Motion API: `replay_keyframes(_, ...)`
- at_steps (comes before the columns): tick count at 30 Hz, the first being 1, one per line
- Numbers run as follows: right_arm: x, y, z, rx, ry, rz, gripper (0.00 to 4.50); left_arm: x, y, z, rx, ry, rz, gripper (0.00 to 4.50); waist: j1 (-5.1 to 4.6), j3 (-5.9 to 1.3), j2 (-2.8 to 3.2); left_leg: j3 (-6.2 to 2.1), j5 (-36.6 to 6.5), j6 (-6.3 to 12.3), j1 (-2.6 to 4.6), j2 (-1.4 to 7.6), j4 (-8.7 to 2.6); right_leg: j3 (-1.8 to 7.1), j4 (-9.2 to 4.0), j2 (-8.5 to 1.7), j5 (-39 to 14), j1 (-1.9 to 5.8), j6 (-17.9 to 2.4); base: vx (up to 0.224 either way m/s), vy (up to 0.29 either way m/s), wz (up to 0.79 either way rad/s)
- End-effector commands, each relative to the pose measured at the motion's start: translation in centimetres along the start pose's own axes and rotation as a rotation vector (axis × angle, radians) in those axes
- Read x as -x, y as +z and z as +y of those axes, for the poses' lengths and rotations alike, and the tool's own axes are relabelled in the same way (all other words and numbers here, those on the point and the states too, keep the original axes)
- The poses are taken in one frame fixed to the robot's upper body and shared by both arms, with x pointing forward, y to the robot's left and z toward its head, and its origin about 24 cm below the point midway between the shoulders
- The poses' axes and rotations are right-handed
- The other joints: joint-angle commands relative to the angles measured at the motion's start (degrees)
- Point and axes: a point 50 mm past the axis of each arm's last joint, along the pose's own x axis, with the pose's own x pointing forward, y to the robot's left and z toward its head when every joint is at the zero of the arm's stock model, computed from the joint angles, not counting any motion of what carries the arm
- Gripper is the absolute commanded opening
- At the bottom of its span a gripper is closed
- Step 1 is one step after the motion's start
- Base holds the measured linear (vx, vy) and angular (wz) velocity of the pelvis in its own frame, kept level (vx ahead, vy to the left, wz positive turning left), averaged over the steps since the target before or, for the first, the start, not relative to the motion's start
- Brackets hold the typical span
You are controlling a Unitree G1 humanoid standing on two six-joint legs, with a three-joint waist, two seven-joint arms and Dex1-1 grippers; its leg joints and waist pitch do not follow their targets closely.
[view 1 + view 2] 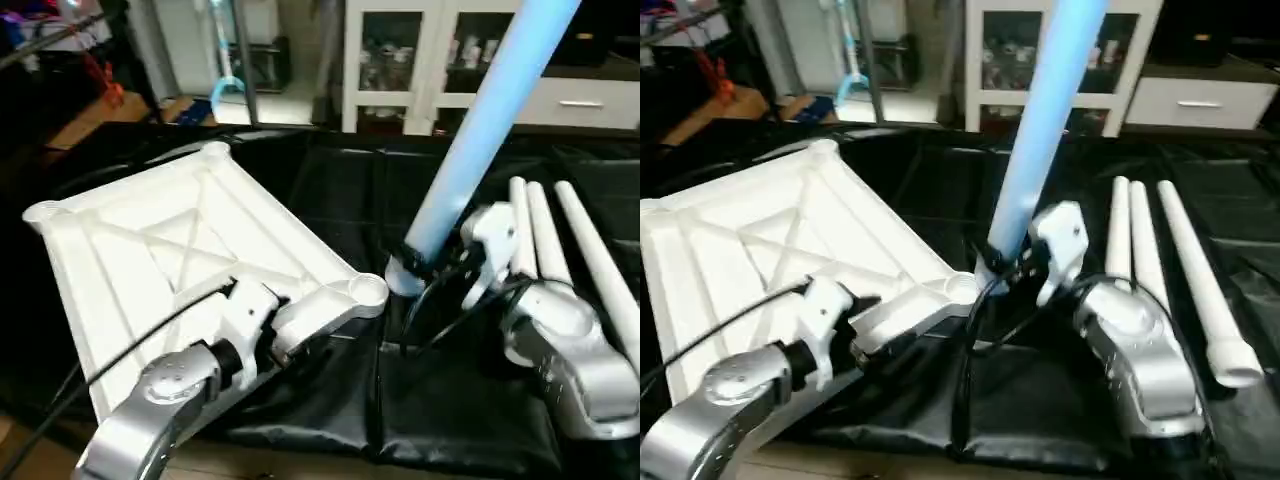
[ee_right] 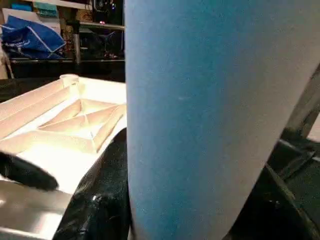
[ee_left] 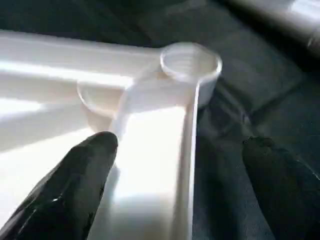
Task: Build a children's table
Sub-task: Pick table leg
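The white tabletop (image 1: pixel 180 250) lies upside down on the black mat, X-ribs up, with round sockets at its corners. My left gripper (image 3: pixel 180 150) is open and straddles the tabletop's rim just short of the near right corner socket (image 1: pixel 367 290), one black finger (image 3: pixel 85 175) over the underside and the other over the mat. My right gripper (image 1: pixel 425 265) is shut on one leg (image 1: pixel 480 130), a pale bluish-white tube that slants up and to the right. That leg's lower end hangs just right of that socket, outside it. Three more legs (image 1: pixel 560 240) lie side by side on the mat at the right.
The black mat (image 1: pixel 340 190) covers the work surface. A black cable (image 1: pixel 140 340) runs from my left arm across the tabletop. A white cabinet (image 1: pixel 400 60) and a metal pole (image 1: pixel 245 60) stand behind. A cardboard box (image 1: pixel 90 115) sits at the back left.
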Motion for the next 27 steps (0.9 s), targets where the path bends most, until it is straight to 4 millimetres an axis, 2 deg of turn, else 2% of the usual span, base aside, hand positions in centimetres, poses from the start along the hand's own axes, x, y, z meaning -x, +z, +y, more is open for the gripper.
replay_keyframes(1, 0.1, 0.3, -0.5, 0.003, -0.003, -0.001, 1.87, -0.1, -0.1, 0.3, 0.016, 0.018, 0.022, 4.12, -0.35, -2.38, -0.56, -3.05, -24.25, -3.46, 1.47, 5.6, -6.41, 3.15, -5.75, -5.61, -16.68, 0.0, -9.08, 0.0, 0.0, 0.0)
replay_keyframes(3, 0.1, 0.3, -0.6, 0.002, 0.002, 0.001, 1.87, -0.2, 0.0, 0.2, 0.036, 0.01, 0.026, 3.98, -0.2, -2.41, -0.72, -3.03, -22.28, -2.59, 1.2, 5.76, -6.32, 3.19, -5.9, -5.76, -17.16, 0.04, -9.13, 0.0, 0.0, 0.0)
replay_keyframes(5, 0.1, 0.2, -0.6, 0.005, 0.005, 0.008, 1.87, -0.3, 0.0, 0.1, 0.047, -0.005, 0.036, 3.86, -0.08, -2.48, -0.69, -2.9, -20.94, -1.98, 1.21, 5.8, -6.24, 3.2, -5.78, -5.59, -15.28, -0.05, -9.56, 0.0, 0.0, 0.0)
replay_keyframes(6, 0.2, 0.1, -0.6, 0.008, 0.01, 0.016, 1.87, -0.3, 0.0, -0.2, 0.061, -0.028, 0.05, 3.77, 0.0, -2.45, -0.45, -2.91, -20.17, -1.6, 1.09, 5.82, -6.3, 3.16, -5.68, -5.52, -14.0, 0.04, -9.92, 0.0, 0.0, 0.0)
replay_keyframes(7, 0.2, 0.1, -0.6, 0.008, 0.01, 0.016, 1.87, -0.3, 0.0, -0.2, 0.061, -0.028, 0.05, 3.64, 0.01, -2.5, -0.59, -2.83, -19.76, -1.39, 1.09, 5.81, -6.24, 3.16, -5.65, -5.47, -13.3, 0.03, -10.15, 0.0, 0.0, 0.0)
replay_keyframes(13, 0.1, -0.1, -0.5, 0.016, 0.02, 0.024, 1.87, -0.3, -0.9, -0.1, -0.01, -0.039, 0.148, 3.18, 0.37, -2.85, -0.53, -2.55, -12.79, 2.23, 0.82, 5.93, -6.0, 2.89, -5.14, -5.41, -4.48, 0.7, -12.25, 0.009, -0.002, 0.0)
replay_keyframes(16, 0.0, 0.0, -0.6, 0.023, 0.026, 0.025, 1.87, -0.3, -0.9, -0.2, -0.021, -0.059, 0.178, 3.01, 0.36, -2.78, -0.39, -2.51, -11.75, 3.04, 0.84, 6.05, -6.09, 2.78, -5.16, -5.4, -3.2, 0.82, -13.04, 0.0, 0.0, 0.0)
replay_keyframes(21, -0.1, 0.1, -0.7, 0.035, 0.034, 0.028, 1.87, -0.1, -1.0, -0.5, -0.048, -0.121, 0.245, 2.52, 0.31, -2.53, -0.1, -2.6, -13.89, 2.11, 1.08, 6.08, -6.37, 2.76, -5.23, -5.27, -5.76, 0.63, -13.22, 0.0, 0.0, 0.0)
replay_keyframes(22, -0.1, 0.1, -0.7, 0.037, 0.039, 0.031, 1.87, 0.0, -1.0, -0.6, -0.054, -0.139, 0.252, 2.41, 0.12, -2.54, -0.21, -2.63, -13.24, 2.05, 0.89, 6.1, -6.46, 2.75, -5.18, -5.29, -4.46, 0.86, -13.3, 0.0, 0.0, 0.0)
replay_keyframes(25, -0.2, 0.1, -0.8, 0.042, 0.046, 0.036, 1.87, 0.1, -1.2, -0.7, -0.078, -0.156, 0.27, 2.12, 0.11, -2.68, -0.06, -2.54, -12.38, 2.41, 1.06, 6.13, -6.4, 2.76, -5.2, -5.33, -2.67, 0.85, -13.39, 0.0, 0.0, 0.0)
replay_keyframes(27, -0.2, 0.1, -0.9, 0.042, 0.048, 0.036, 1.87, 0.1, -1.3, -0.7, -0.09, -0.163, 0.279, 1.98, 0.09, -2.64, -0.12, -2.5, -11.24, 2.91, 0.89, 6.12, -6.35, 2.76, -5.11, -5.39, -1.13, 0.94, -13.64, 0.0, 0.0, 0.0)
